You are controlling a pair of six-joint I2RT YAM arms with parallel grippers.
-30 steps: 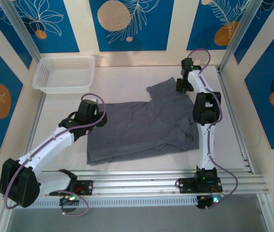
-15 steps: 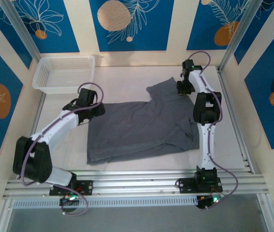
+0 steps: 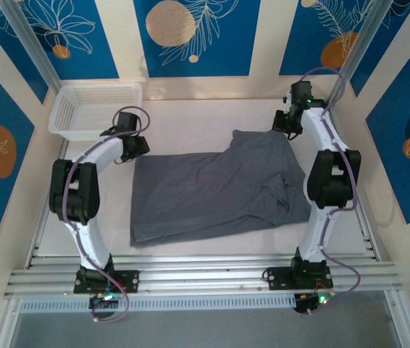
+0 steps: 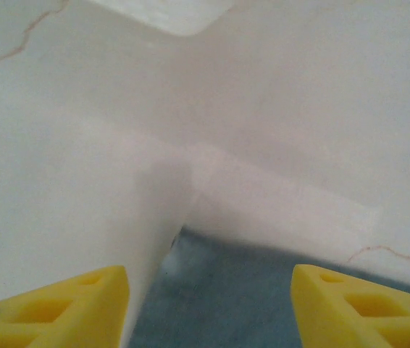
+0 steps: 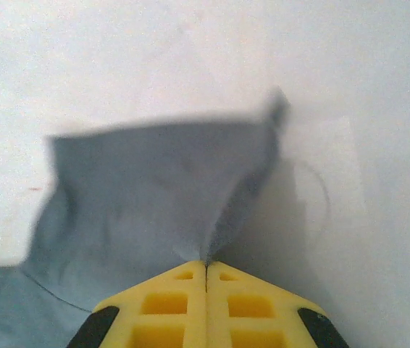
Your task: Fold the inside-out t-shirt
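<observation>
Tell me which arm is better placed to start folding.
Right. The right arm holds the t-shirt by its far right corner, jaws shut, ready to pull. The left arm hangs over the far left corner, jaws open, gripping nothing.

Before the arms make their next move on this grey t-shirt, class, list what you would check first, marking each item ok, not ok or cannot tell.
1. Right jaws shut on the t-shirt at its far right corner: ok.
2. Left jaws gripping the far left corner: not ok; they stand open, with the corner lying between them.
3. Basket apart from the t-shirt: ok.
4. Fabric lying smooth: not ok; it is creased near the right side.
5. How many layers the right jaws pinch: cannot tell.
</observation>
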